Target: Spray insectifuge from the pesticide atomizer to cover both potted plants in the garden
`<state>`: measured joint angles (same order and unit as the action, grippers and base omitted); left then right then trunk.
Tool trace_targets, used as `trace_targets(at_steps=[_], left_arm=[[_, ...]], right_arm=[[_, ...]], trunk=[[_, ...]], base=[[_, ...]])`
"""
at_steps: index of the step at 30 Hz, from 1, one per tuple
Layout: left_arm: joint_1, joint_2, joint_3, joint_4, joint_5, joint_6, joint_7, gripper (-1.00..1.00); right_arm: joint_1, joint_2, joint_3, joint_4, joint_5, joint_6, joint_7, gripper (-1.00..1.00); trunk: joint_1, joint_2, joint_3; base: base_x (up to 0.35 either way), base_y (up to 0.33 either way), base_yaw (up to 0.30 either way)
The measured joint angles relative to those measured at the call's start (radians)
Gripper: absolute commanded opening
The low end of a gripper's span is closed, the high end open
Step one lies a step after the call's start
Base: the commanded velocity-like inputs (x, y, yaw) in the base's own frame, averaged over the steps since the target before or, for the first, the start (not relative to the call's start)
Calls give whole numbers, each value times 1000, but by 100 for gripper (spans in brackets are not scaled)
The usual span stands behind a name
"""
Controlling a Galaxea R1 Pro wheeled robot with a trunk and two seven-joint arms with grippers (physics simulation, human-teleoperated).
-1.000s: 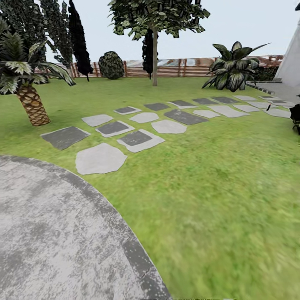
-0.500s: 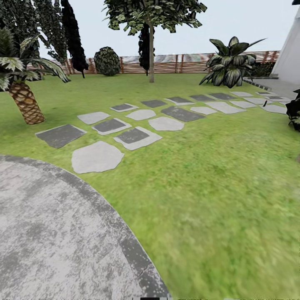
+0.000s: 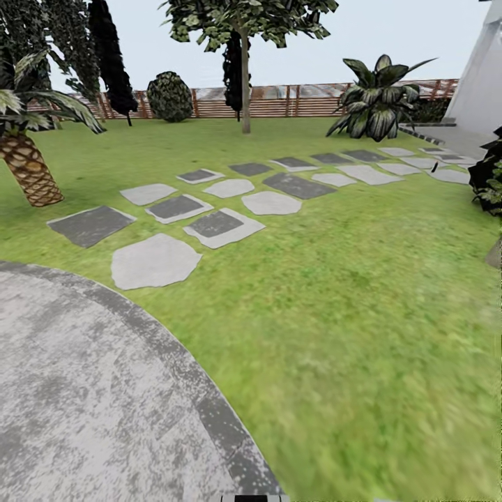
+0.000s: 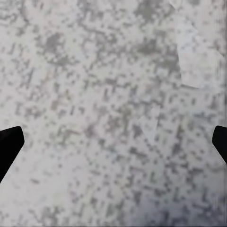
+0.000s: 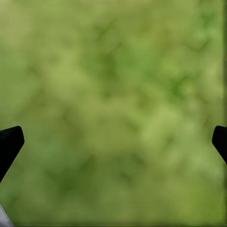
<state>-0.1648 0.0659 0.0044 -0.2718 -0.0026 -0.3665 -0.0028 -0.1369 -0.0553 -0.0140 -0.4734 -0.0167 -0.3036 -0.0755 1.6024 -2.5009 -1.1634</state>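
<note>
The garden lawn [image 3: 362, 321] spreads ahead in the head view, with the round grey stone patio [image 3: 84, 397] at the near left and the brown slat fence [image 3: 293, 101] at the back. The pesticide atomizer is likely the small dark upright thing on the far stepping slabs at the right. A dark leafy plant [image 3: 488, 183] is cut off by the right edge; I cannot tell whether it is one of the potted plants. My left gripper [image 4: 113, 146] hangs open over speckled grey stone, its dark fingertips [image 4: 9, 144] far apart. My right gripper [image 5: 113, 146] is open over grass, with nothing between its fingertips [image 5: 9, 142].
Stepping slabs [image 3: 153, 261] run from the patio toward the far right. A scaly-trunked palm [image 3: 28, 171] stands at the left. A slim tree [image 3: 245, 84] and a spiky long-leaved plant [image 3: 380, 104] grow near the fence. A white wall [image 3: 481, 84] rises at the right.
The whole head picture has slid left, so the camera has moved. The dark leafy plant at the right edge shows more than before. Both grippers stay empty.
</note>
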Motion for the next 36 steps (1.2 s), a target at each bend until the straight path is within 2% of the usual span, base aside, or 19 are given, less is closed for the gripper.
trace_targets(at_steps=[14,36], left_arm=[[-3,-1,-5,-1,-2,0,0,100],[-9,-5,-3,-12,-1,2,0,100]], right_arm=[[0,2,2,-1,0,-2,0,100],[0,2,9,0,3,-2,2,100]], trunk=[[0,0,-1],[0,0,-1]], base=[[278,0,-3],[6,0,0]])
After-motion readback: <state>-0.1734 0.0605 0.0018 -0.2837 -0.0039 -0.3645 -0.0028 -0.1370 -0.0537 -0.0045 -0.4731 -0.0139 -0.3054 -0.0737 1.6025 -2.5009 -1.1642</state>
